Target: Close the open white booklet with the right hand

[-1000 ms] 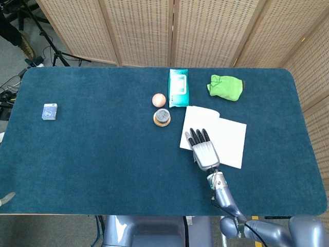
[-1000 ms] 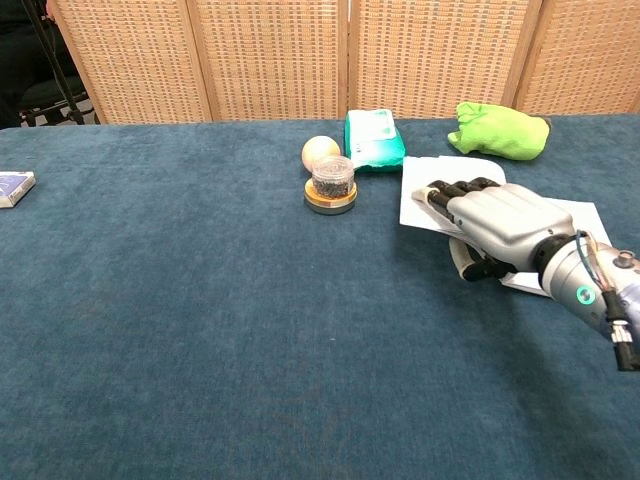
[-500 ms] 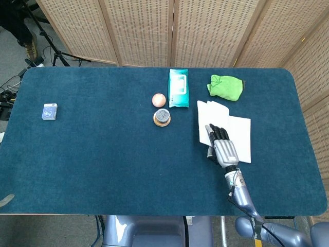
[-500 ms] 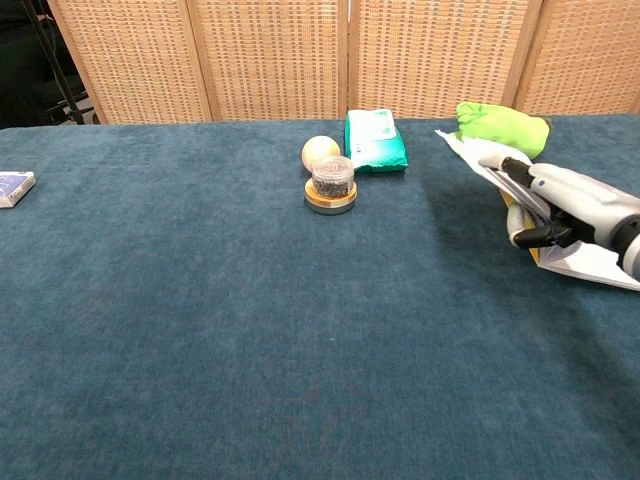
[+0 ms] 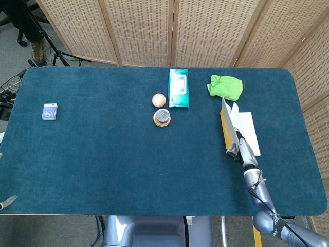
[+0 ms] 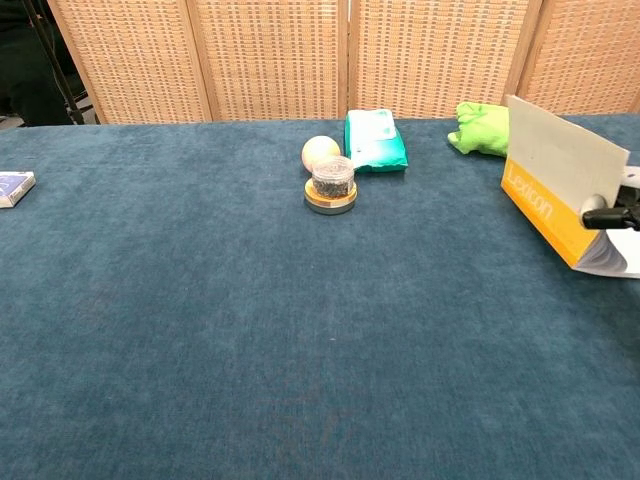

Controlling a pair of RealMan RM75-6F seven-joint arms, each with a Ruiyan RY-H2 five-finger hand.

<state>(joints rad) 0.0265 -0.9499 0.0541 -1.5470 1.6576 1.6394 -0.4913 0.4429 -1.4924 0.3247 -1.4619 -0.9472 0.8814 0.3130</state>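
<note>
Holding the half-raised cover of the white booklet (image 5: 245,128) upright, the right hand (image 5: 241,148) grips its edge.

A second ago we had the right hand (image 5: 241,145) lying flat on the left page of the open white booklet (image 5: 229,127), both pages spread on the worktop. Since then the hand has swung to the right, carrying that page up with it. Now the left half stands nearly upright on its spine, its grey and orange cover (image 6: 552,190) facing left, with the fingers (image 6: 605,213) hooked around its near edge.
</note>
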